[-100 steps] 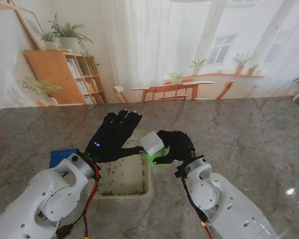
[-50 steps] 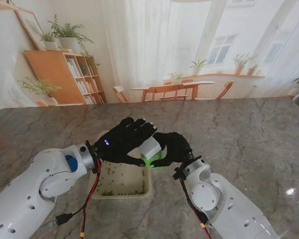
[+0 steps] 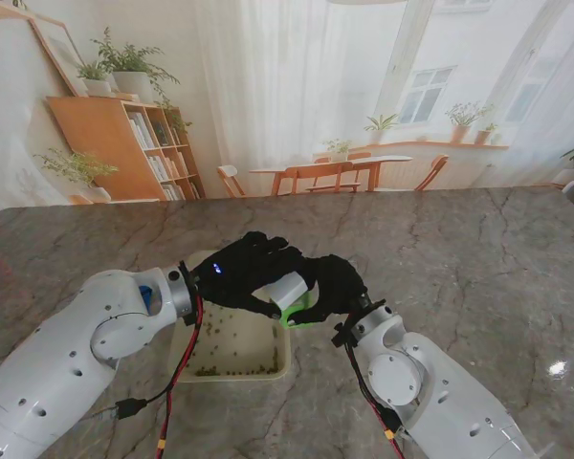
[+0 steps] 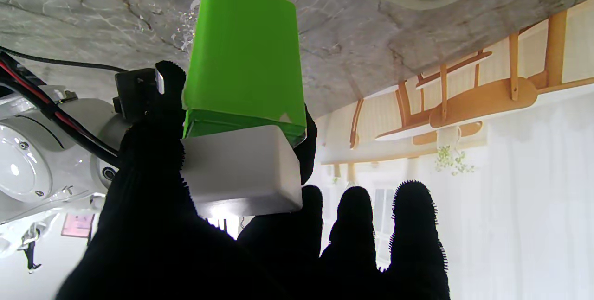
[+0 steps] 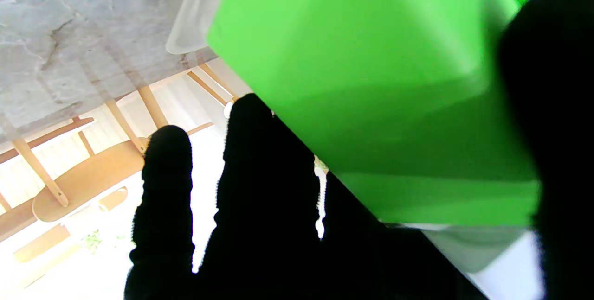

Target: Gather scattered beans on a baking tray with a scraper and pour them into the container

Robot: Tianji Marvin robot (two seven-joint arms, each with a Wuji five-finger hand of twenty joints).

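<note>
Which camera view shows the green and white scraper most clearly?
The left wrist view: the scraper shows whole, green blade and white handle, held by the right hand. The right wrist view shows mostly the green blade, very close and cut off. The stand view shows it small, between the left hand and the right hand.

My left hand (image 3: 249, 278) reaches across toward my right hand (image 3: 337, 284), its fingers (image 4: 357, 226) curled; both black-gloved hands meet, right fingers (image 5: 260, 175) clamped.

Both robot hands (image 3: 287, 282) crowd tray (image 3: 187, 368) far right corner; surface (image 3: 478, 258) right of tray open.
</note>
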